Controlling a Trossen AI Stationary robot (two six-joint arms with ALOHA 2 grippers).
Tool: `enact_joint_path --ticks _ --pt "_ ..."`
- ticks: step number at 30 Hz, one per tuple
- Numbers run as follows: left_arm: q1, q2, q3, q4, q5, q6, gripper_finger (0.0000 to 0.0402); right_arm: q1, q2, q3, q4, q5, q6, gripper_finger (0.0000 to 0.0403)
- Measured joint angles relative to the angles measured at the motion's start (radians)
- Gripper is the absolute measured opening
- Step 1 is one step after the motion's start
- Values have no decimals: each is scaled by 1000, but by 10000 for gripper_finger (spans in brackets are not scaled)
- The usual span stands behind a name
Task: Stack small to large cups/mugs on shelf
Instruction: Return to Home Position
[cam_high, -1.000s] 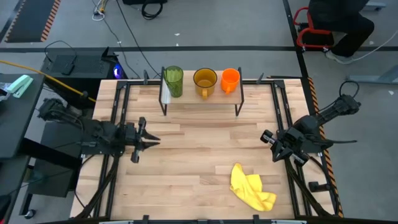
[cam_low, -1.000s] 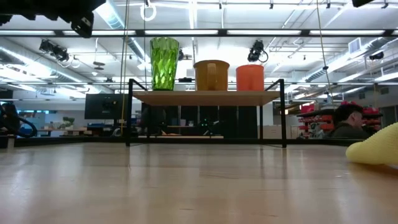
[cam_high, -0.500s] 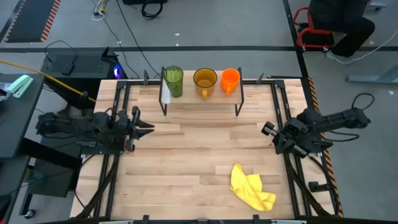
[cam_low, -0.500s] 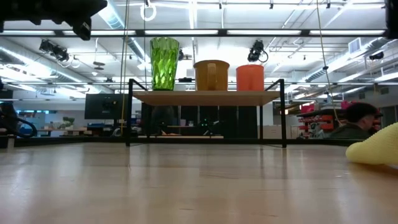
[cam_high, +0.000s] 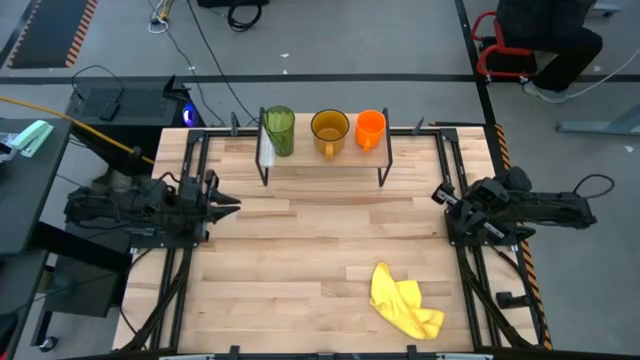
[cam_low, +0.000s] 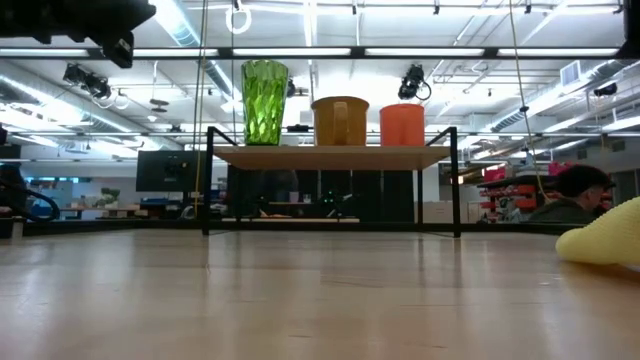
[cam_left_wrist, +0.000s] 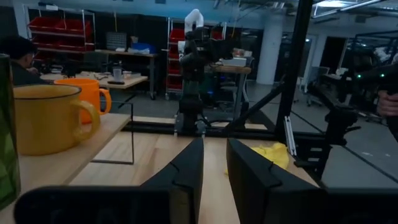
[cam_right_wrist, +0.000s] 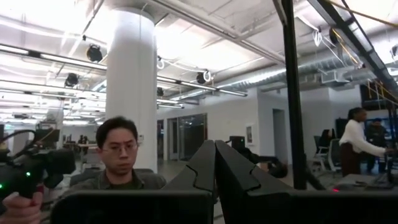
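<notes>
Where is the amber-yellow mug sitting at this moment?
In the high view the amber-yellow mug stands in the middle of the shelf, between the green tumbler on the left arm's side and the orange cup.

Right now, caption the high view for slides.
Green tumbler, yellow mug and orange cup line the shelf; left gripper and right gripper at table's edges.

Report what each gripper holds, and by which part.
Nothing is held. The left gripper is slightly open with an empty gap; the right gripper is shut on nothing.

Wood-topped shelf (cam_low: 330, 156), glossy green tumbler (cam_low: 264, 102), yellow cloth (cam_high: 405, 308)
</notes>
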Motion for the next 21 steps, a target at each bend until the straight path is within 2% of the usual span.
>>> enact_joint_path --ticks 7,12,21 --pt "0 -76 -113 95 0 -3 80 -96 -59 0 14 -40 45 17" --pt "0 -169 -122 91 0 3 79 -151 -109 0 28 -40 75 17" --pt "0 -164 -101 46 19 4 74 -179 -194 0 27 -44 81 17"
